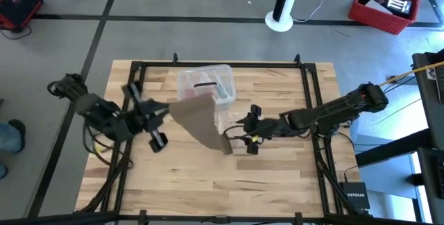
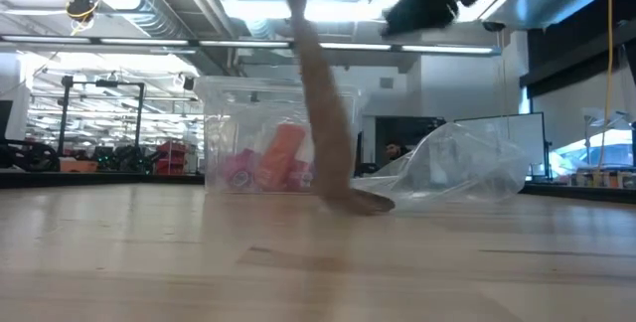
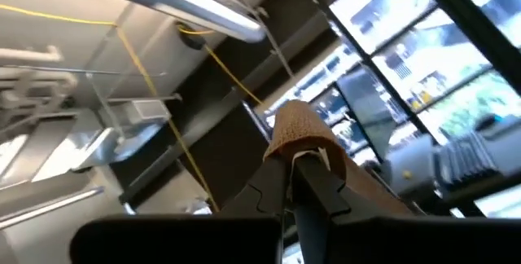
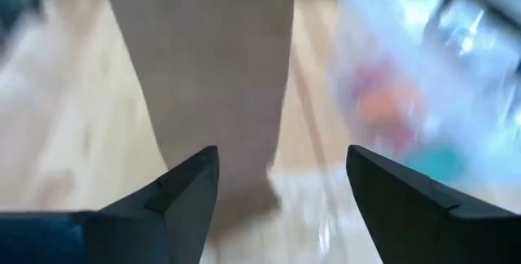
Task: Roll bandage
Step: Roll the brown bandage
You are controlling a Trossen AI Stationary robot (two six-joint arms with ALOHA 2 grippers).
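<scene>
The brown-tan bandage [image 1: 201, 121] hangs as a long strip from my left gripper [image 1: 168, 108], which is raised over the table's left half and shut on the strip's upper end. In the low view the bandage [image 2: 323, 113] slants down, and its lower end [image 2: 353, 201] lies on the table. My right gripper [image 4: 281, 162] stands open just right of that lower end, above the table. Its fingers point at the strip and touch nothing. My left gripper pinches the bandage's upper end [image 3: 297, 129] between its two shut fingers [image 3: 313, 174]. The fabric folds over the fingertips like a cap. The fingers slant upward. The strip hangs slack below them, with its lower end [image 1: 225, 145] resting on the table.
A clear plastic box [image 1: 206, 85] with red and orange contents stands at the table's far middle, just behind the bandage. A crinkled clear plastic bag [image 2: 467, 168] lies beside it to the right. The table's near half [image 1: 208, 183] is bare wood.
</scene>
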